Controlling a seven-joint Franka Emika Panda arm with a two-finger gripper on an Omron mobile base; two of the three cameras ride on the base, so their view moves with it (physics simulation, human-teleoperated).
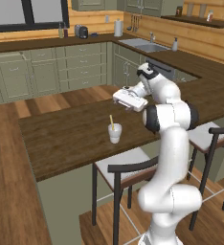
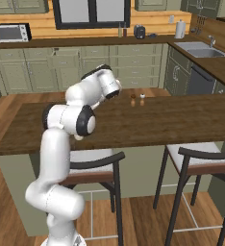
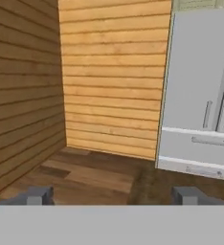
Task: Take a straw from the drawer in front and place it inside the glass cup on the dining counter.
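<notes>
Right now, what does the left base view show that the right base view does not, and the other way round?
Left base view: the cup on the dining counter, with the straw standing in it, and the open hand above and beside it, holding nothing. Right base view: two small shakers on the counter and a microwave at the back. Both: the counter, the stools, the sink.

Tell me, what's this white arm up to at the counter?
The straw already stands in the glass cup on the dining counter, leaning against its rim. The white arm's pincer hangs above and behind the cup, apart from it, and in the hand view its fingertips stand wide open with nothing between them. So the putting-in part looks done.
</notes>
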